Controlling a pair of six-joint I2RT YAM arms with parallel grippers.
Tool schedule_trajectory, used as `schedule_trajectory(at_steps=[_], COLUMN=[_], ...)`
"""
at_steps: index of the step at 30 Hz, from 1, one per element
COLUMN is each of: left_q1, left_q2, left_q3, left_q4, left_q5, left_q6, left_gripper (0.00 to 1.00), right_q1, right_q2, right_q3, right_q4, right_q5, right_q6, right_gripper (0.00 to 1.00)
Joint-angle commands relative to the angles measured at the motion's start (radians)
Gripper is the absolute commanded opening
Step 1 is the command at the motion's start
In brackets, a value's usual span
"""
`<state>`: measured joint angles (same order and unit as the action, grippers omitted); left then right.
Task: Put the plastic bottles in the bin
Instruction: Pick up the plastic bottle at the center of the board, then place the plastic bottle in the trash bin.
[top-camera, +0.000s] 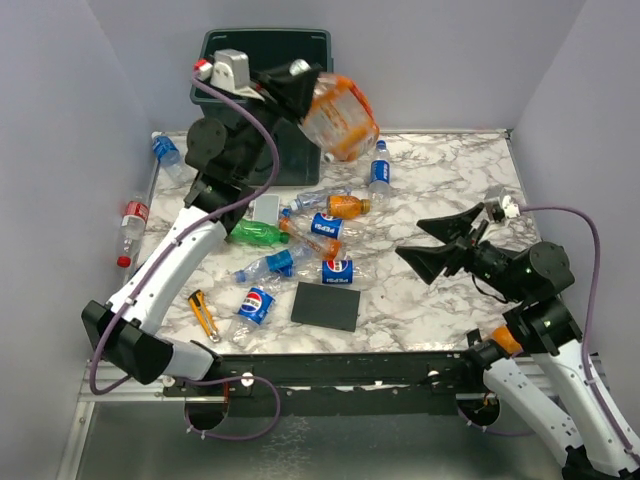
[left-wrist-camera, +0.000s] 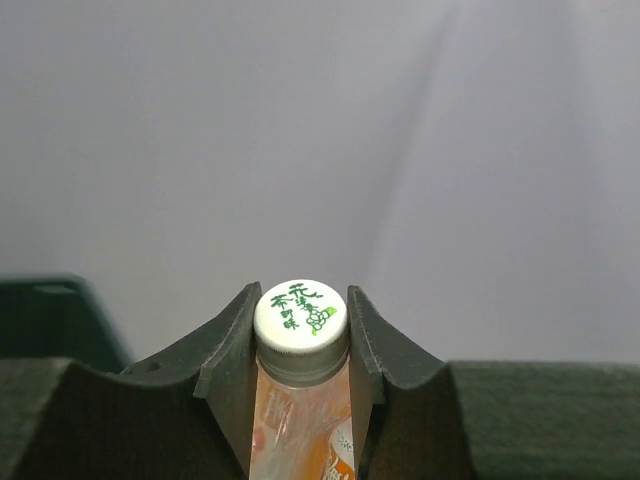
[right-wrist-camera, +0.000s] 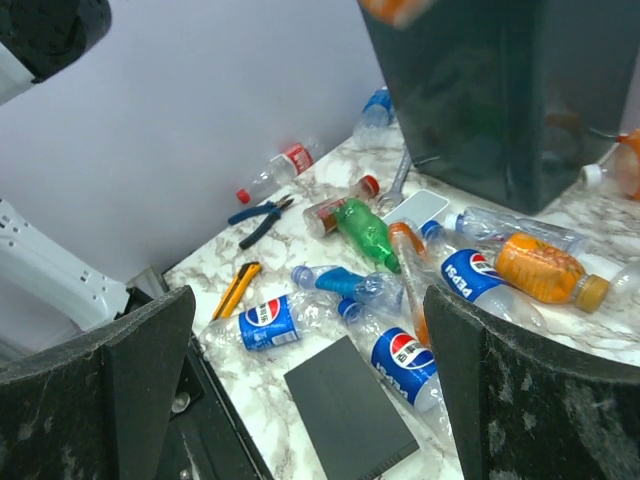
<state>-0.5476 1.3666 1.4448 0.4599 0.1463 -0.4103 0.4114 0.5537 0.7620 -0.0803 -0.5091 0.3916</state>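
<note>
Left gripper (top-camera: 300, 92) is clamped on the neck of the orange-label bottle (top-camera: 340, 118), raised well above the table (top-camera: 440, 170). Wrist view: both fingers (left-wrist-camera: 232, 360) pinch just under the white cap (left-wrist-camera: 300, 312), with the cap poking out past the fingertips and the body running down between them. From the top camera, the bottle body sticks out to the right of the jaws and overlaps the front right corner of the bin (top-camera: 262, 42). Can't tell if it's over the opening or just in front of it. It's not inside.

Right gripper (top-camera: 441, 242) is spread wide and holding nothing. It hovers over the right side of the table, pointed left toward the pile. Nearest to it is a Pepsi bottle (top-camera: 337, 268), clear of the fingers, with the black plate (top-camera: 326, 306) just in front of that.

The other bottles lie loose on the table in front of the bin:
- green bottle (top-camera: 258, 234)
- orange juice bottle (top-camera: 345, 206)
- second Pepsi bottle (top-camera: 256, 304), near the left arm
- blue-label bottle (top-camera: 379, 170), right of the bin
- blue-cap bottle (top-camera: 166, 150), by the bin's left side
- red-label bottle (top-camera: 130, 222), at the far left edge by the wall

Also there, away from both grippers: yellow knife (top-camera: 203, 314) and pliers (right-wrist-camera: 258, 215)
</note>
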Motion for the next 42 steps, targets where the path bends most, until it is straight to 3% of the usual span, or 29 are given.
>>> schedule_trajectory(at_steps=[1,7,13,20,28,30,34,42], left_q1=[0.077,0.188,0.205,0.226,0.261,0.261,0.261,0.241], left_q2=[0.082,0.25,0.426,0.537,0.557,0.554,0.55,0.546], left_q3=[0.146,0.269,0.376,0.406,0.354,0.345,0.348,0.396], left_q4=[0.047,0.248,0.278,0.311,0.312,0.311,0.279,0.233], left_q5=[-0.475,-0.619,-0.751,-0.84,-0.949,-0.941,-0.917,-0.891], left_q6=[0.306,0.49,0.724,0.798,0.795,0.792,0.764,0.737], left_gripper=[0.0,0.0,0.0,0.0,0.01,0.17,0.63,0.99], right_q1=[0.004,0.005,0.005,0.005,0.005,0.004,0.005,0.005], right_q2=[-0.037,-0.085,-0.113,-0.106,-0.098,-0.091,-0.074,-0.077], right_q3=[-0.003,-0.121,-0.189,-0.207,-0.229,-0.228,-0.219,-0.214], right_q4=[-0.103,-0.044,-0.036,-0.058,-0.052,-0.052,-0.056,-0.068], right_q5=[0.126,0.155,0.189,0.208,0.231,0.24,0.253,0.275], right_q6=[-0.003,0.083,0.105,0.113,0.118,0.112,0.106,0.099], right_gripper=[1.0,1.0,1.0,1.0,1.0,1.0,1.0,1.0])
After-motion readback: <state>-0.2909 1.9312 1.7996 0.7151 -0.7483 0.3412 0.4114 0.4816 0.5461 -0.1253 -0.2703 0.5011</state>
